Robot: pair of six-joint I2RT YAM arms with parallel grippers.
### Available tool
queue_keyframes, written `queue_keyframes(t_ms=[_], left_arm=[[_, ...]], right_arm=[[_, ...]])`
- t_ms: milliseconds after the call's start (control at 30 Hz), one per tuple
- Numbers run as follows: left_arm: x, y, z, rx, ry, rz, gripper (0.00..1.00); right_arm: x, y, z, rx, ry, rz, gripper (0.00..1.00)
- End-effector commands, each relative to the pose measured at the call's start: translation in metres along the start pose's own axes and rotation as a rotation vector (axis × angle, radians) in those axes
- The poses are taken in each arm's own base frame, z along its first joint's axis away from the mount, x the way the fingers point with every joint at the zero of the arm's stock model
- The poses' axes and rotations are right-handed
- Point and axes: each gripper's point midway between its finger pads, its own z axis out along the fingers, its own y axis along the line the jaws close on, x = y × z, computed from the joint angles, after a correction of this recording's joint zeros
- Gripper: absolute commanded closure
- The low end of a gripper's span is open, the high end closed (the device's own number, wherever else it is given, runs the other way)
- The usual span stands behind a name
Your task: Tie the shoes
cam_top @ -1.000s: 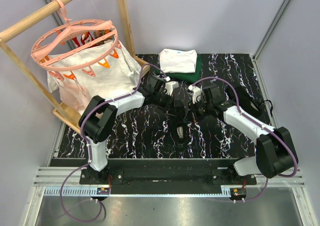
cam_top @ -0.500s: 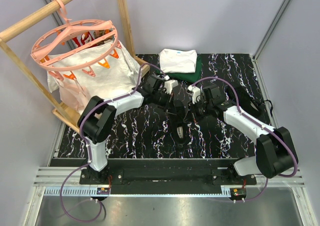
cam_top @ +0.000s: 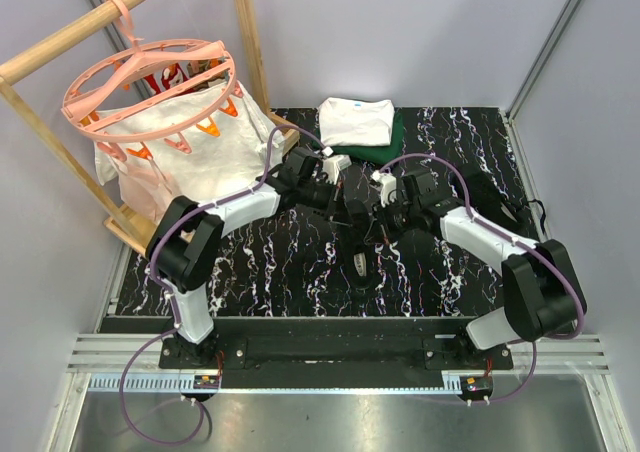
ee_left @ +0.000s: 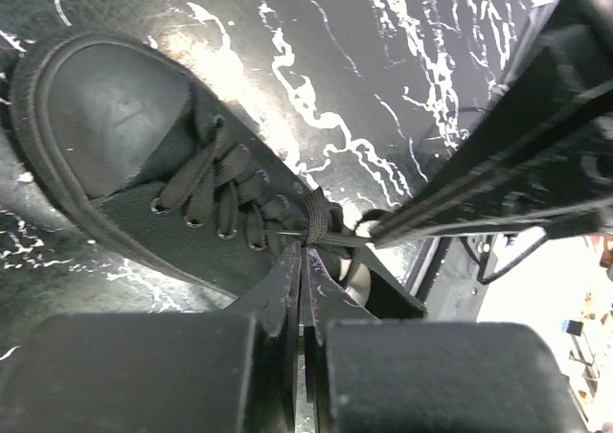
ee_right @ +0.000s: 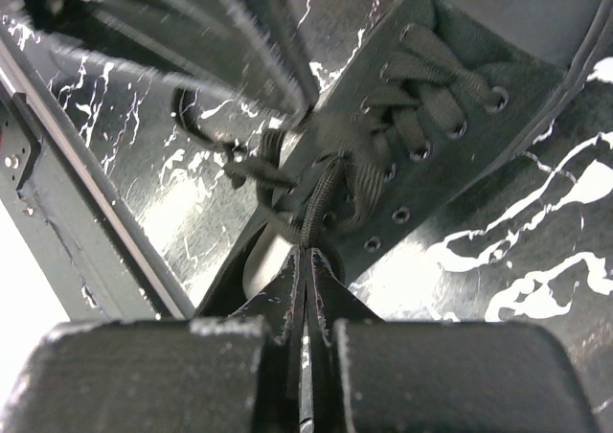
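Observation:
The small black sneaker (cam_top: 362, 244) lies on the black marbled mat, its pale grey patch (cam_top: 359, 264) toward the near edge. My left gripper (cam_top: 348, 210) and right gripper (cam_top: 374, 218) meet just above it. In the left wrist view the shoe (ee_left: 124, 126) lies toe up-left, and the left gripper (ee_left: 305, 253) is shut on a lace by the crossed knot (ee_left: 316, 224). In the right wrist view the shoe (ee_right: 460, 136) lies to the upper right, and the right gripper (ee_right: 308, 253) is shut on a lace strand (ee_right: 316, 203). Each view shows the other gripper's dark fingers (ee_left: 498, 179) (ee_right: 230, 40) close by.
Folded white clothing (cam_top: 356, 120) lies on dark green cloth (cam_top: 388, 152) at the back of the mat (cam_top: 270, 262). A pink round clip hanger (cam_top: 150, 77) and white fabric (cam_top: 190, 157) hang on a wooden rack (cam_top: 250, 42) at the left. A black cable (cam_top: 505, 207) lies at the right.
Both grippers have drawn slightly toward the back of the mat, still shut on the laces. The left arm's elbow has swung left. The shoe stays in place.

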Motion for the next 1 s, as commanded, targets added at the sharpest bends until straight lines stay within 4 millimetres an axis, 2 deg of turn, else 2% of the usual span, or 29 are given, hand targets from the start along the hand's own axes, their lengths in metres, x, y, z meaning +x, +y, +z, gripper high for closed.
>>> queue_keyframes(t_ms=[0,167,333,367,633,667,733,767,867,967], left_arm=[[-0.016,-0.027,-0.011,0.087,-0.056,0.057,1.0],[-0.016,-0.03,-0.013,0.095,-0.054,0.052,1.0],[-0.013,-0.031,-0.015,0.093,-0.051,0.044,1.0],[-0.013,-0.031,-0.016,0.094,-0.05,0.043,1.0],[-0.007,-0.028,-0.02,0.083,-0.041,0.032,0.99],[-0.008,-0.027,-0.021,0.082,-0.043,0.03,0.91],[-0.011,-0.023,-0.029,0.069,-0.061,0.02,0.83],[-0.011,-0.019,-0.032,0.055,-0.068,0.01,0.7],[-0.022,-0.007,-0.048,-0.003,-0.121,0.005,0.51],[-0.029,0.003,-0.059,-0.073,-0.152,0.01,0.44]], right_arm=[[-0.036,0.001,0.002,-0.024,-0.097,-0.062,1.0],[-0.046,0.001,0.007,-0.033,-0.151,-0.074,1.0],[-0.046,-0.002,0.015,-0.051,-0.186,-0.07,1.0],[-0.053,-0.002,0.017,-0.054,-0.214,-0.09,1.0],[-0.044,-0.003,0.026,-0.088,-0.272,-0.148,1.0],[-0.04,-0.005,0.027,-0.085,-0.272,-0.148,1.0],[-0.043,-0.005,0.027,-0.087,-0.3,-0.172,1.0],[-0.04,-0.006,0.027,-0.086,-0.301,-0.173,1.0],[-0.041,-0.006,0.026,-0.081,-0.326,-0.196,1.0],[-0.039,-0.006,0.026,-0.08,-0.333,-0.2,1.0]])
